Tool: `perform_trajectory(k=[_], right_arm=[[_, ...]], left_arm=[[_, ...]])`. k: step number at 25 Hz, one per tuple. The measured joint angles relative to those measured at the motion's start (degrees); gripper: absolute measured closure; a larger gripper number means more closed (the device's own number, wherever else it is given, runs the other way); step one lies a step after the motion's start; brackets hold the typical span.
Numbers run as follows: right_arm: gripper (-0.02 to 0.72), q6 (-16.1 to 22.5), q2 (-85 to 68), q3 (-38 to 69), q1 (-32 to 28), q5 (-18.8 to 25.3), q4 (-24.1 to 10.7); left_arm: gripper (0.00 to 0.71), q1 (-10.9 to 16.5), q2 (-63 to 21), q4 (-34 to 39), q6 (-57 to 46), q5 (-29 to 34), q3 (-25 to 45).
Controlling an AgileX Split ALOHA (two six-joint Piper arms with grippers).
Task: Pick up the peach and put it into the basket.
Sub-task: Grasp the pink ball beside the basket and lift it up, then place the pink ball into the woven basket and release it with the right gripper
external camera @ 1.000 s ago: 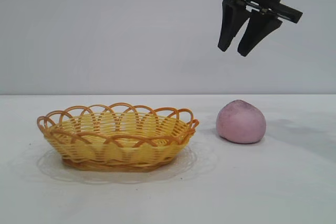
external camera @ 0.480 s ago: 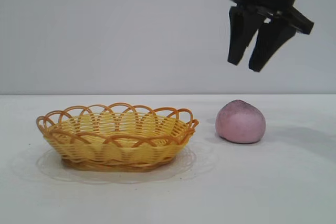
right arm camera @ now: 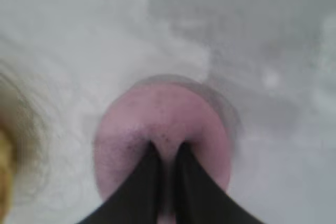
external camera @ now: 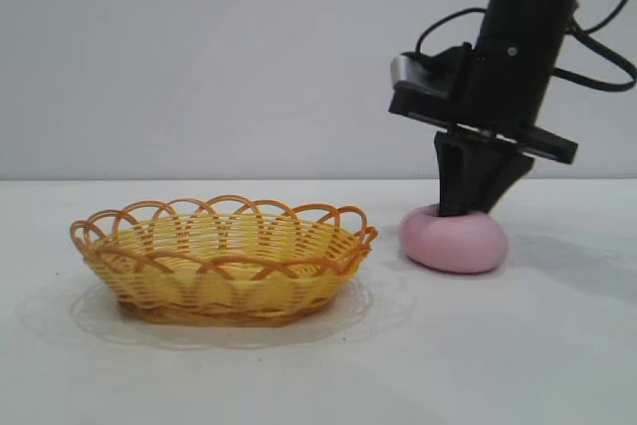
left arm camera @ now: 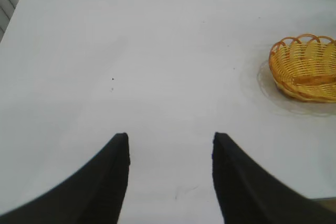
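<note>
- The peach (external camera: 454,241) lies on the white table (external camera: 518,345), to the right of the basket (external camera: 221,258) in the exterior view, near it but not touching.
- The right gripper (external camera: 466,208) points steeply down onto the top of the peach, its black fingers (external camera: 476,176) drawn almost together.
- In the right wrist view the two fingertips (right arm camera: 149,169) press into the soft pink skin, pinching a narrow ridge of it between them; the fruit bulges out on both sides of the fingers instead of sitting between them.
- The peach looks squashed and flattened under the gripper, with its base on the table.
- The basket stands upright on the table with nothing visible inside.
- The left gripper (left arm camera: 169,174) hovers over bare table well away from the basket, its fingers (left arm camera: 107,182) spread apart and holding nothing.
</note>
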Motion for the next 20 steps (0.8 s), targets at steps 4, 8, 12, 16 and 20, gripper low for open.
perform_trajectory(k=[4, 8, 12, 16, 20], right_arm=[[0.703, -2.1, -8.2, 0.1, 5.7, -0.3, 0.7], [0.703, -3.8, -11.3, 0.0, 13.0, 0.2, 2.6], [0.703, -4.0, -7.4, 0.0, 17.3, 0.3, 2.8], [0.703, -4.0, -2.0, 0.0, 18.6, -2.6, 2.8], [0.648, -4.0, 0.0, 0.1, 18.6, -4.7, 2.8]], left_arm=[[0.399, 0.8, 0.0, 0.0, 0.0, 0.0, 0.0], [0.399, 3.1, 0.0, 0.0, 0.0, 0.0, 0.0], [0.399, 3.3, 0.0, 0.0, 0.0, 0.0, 0.0], [0.399, 3.3, 0.0, 0.1, 0.0, 0.0, 0.0], [0.399, 3.3, 0.0, 0.1, 0.0, 0.0, 0.0]])
